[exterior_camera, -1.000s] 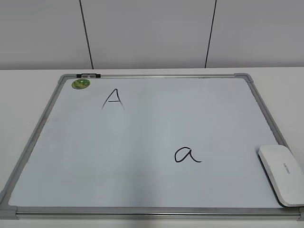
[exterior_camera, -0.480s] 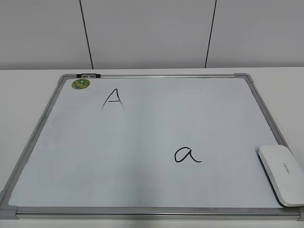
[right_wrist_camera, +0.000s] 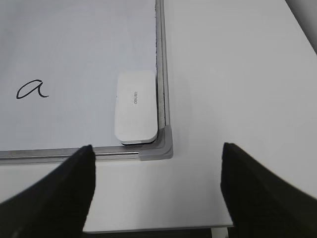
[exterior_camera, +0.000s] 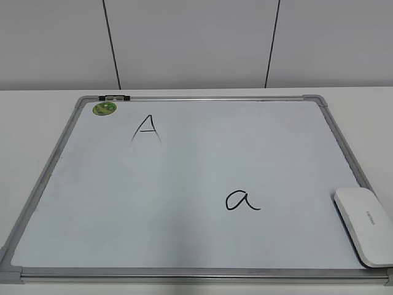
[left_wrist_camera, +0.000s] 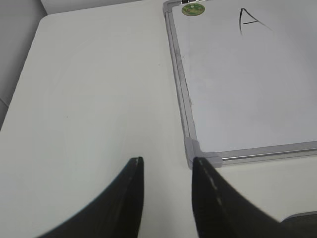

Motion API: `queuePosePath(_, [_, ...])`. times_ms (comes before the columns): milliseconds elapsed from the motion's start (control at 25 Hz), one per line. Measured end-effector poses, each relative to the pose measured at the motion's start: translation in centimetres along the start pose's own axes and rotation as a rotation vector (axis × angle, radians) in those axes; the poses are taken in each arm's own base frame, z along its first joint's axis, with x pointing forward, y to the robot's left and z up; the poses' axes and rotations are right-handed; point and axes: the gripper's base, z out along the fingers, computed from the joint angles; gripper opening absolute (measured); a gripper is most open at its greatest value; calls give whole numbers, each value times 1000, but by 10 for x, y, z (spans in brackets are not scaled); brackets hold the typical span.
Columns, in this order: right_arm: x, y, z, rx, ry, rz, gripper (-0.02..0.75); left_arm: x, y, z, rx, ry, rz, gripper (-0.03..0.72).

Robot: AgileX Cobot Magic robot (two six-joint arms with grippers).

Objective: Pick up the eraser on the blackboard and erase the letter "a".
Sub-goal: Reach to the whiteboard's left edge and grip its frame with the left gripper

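Nothing is done yet: the eraser (right_wrist_camera: 135, 106) lies untouched in the board's (exterior_camera: 184, 172) near right corner, the "a" (exterior_camera: 242, 201) unwiped beside it, the right gripper (right_wrist_camera: 156, 191) spread wide over the worktop (right_wrist_camera: 233, 74), the left gripper (left_wrist_camera: 166, 198) seemingly part-open, both empty.

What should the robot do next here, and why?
Probably move the right gripper forward and down over the eraser. Its jaws stand wide open and empty, the eraser lies untouched in the blackboard's near right corner just ahead, and the letter "a" is still whole.
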Motion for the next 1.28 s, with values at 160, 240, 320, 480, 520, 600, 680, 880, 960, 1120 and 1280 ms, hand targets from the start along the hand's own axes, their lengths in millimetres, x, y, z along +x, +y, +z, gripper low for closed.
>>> queuePosePath(160, [0, 0, 0, 0, 0, 0, 587, 0, 0, 0, 0, -2, 0, 323])
queuePosePath(240, [0, 0, 0, 0, 0, 0, 587, -2, 0, -2, -1, -14, 0, 407])
queuePosePath(320, [0, 0, 0, 0, 0, 0, 587, -8, 1, -8, -7, -52, 2, 508])
queuePosePath(480, [0, 0, 0, 0, 0, 0, 587, -20, 2, -13, -17, -133, 4, 631])
queuePosePath(520, [0, 0, 0, 0, 0, 0, 587, -25, 2, -11, -18, -142, 3, 643])
queuePosePath(600, [0, 0, 0, 0, 0, 0, 587, -35, 4, -2, -18, -130, 1, 654])
queuePosePath(680, [0, 0, 0, 0, 0, 0, 587, -48, 5, 13, -18, -111, -1, 657])
queuePosePath(880, [0, 0, 0, 0, 0, 0, 587, -80, 10, 58, -18, -61, -8, 659])
queuePosePath(960, [0, 0, 0, 0, 0, 0, 587, -92, 12, 78, -16, -21, -10, 658])
queuePosePath(1120, [0, 0, 0, 0, 0, 0, 587, -115, 16, 125, -8, 84, -15, 654])
queuePosePath(1280, [0, 0, 0, 0, 0, 0, 587, -138, 18, 174, 20, 202, -55, 638])
